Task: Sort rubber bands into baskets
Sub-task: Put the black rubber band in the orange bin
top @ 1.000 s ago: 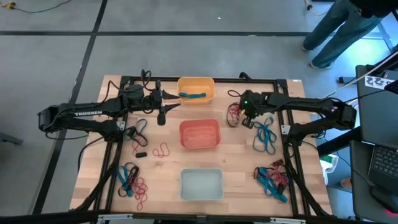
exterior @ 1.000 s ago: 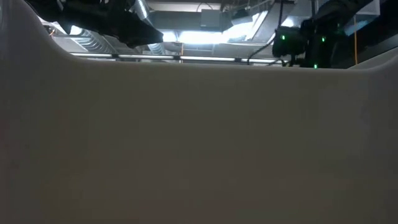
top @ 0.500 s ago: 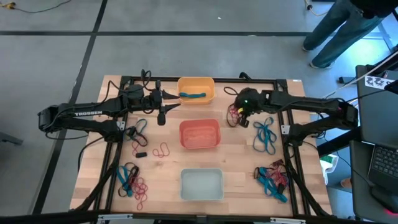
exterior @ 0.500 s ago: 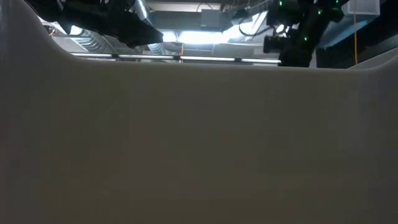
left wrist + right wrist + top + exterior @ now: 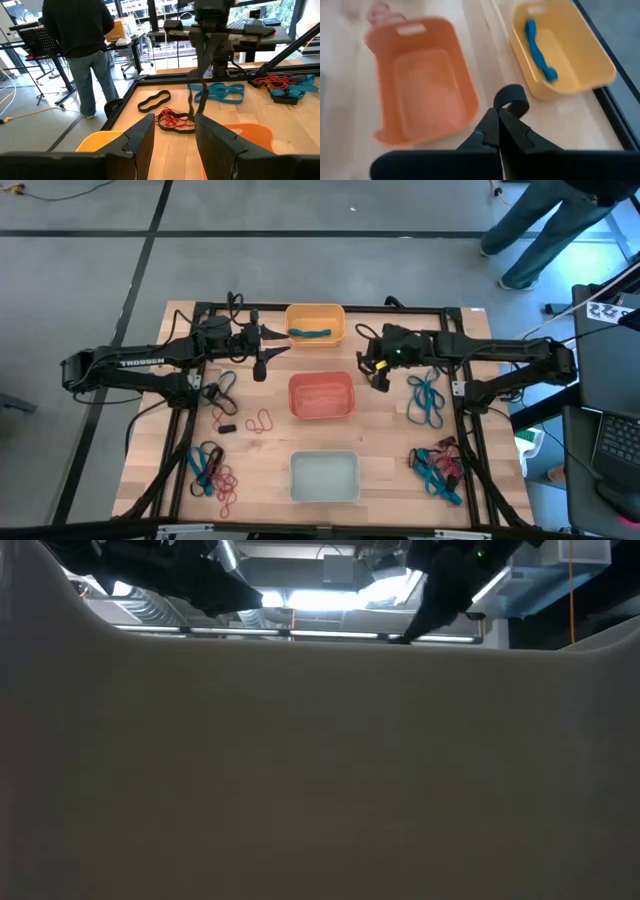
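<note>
Your right gripper (image 5: 498,116) is clamped on a thin black rubber loop (image 5: 512,97), which curls up just past the fingertips; in the overhead view that gripper (image 5: 377,370) sits above bare wood between the yellow-orange plastic tub (image 5: 315,323) and the red-orange plastic tub (image 5: 321,396), over neither of them.

The pinch looks shallow, so the loop may slip out or spring sideways when you let go, and from here it would land on the wooden table (image 5: 270,450) rather than in a tub. The yellow-orange tub already holds a blue-teal band (image 5: 310,333); if black belongs elsewhere, a drop there mixes the colours. The pale whitish-green tub (image 5: 324,476) lies well apart at the near edge, so a long carry gives the loop time to work loose. From the left wrist camera the black band (image 5: 191,102) dangles down toward a tangle of red and black bands (image 5: 175,121) on the wood; I judge it could snag that pile if you travel low.

Your left gripper (image 5: 262,352) waits with its fingers apart and nothing between them, just beside the yellow-orange tub; mind it if you swing across. More mixed bands (image 5: 437,464) lie near the right edge.
</note>
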You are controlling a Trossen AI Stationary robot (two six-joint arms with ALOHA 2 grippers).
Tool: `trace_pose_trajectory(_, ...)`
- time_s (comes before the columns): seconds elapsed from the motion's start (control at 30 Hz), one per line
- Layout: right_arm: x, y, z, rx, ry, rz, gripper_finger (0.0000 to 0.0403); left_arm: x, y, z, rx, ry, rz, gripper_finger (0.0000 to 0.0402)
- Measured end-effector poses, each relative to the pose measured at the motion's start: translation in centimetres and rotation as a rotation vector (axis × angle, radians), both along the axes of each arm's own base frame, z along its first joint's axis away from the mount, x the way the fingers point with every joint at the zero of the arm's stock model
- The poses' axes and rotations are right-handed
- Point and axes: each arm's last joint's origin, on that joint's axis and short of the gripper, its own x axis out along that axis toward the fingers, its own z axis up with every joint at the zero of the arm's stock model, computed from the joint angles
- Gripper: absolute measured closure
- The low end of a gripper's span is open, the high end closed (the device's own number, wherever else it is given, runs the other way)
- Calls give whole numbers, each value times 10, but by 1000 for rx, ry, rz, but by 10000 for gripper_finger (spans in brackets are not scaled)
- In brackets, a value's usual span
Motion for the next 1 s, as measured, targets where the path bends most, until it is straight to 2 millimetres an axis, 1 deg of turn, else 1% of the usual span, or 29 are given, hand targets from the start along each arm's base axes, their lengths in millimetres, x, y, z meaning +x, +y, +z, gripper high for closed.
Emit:
trace_pose_trajectory(0.27, 14, 19, 16, -8, -202, 91, 402, 0, 0, 0, 0, 0, 0, 263)
trace_pose_trajectory(0.33, 18, 23, 17, -10, -243, 106, 402, 0, 0, 0, 1, -1, 0, 263)
trace_pose_trajectory(0.43, 28, 29, 14, -7, -271, 127, 402, 0, 0, 0, 0, -1, 0, 263)
trace_pose_trajectory(0.53, 39, 33, 5, 15, -271, 168, 402, 0, 0, 0, 0, -1, 0, 263)
trace_pose_trajectory(0.7, 56, 35, -14, 56, -240, 212, 402, 0, 0, 0, 0, -1, 0, 263)
trace_pose_trajectory(1.0, 77, 35, -56, 82, -104, 207, 402, 0, 0, 0, 3, 0, 0, 263)
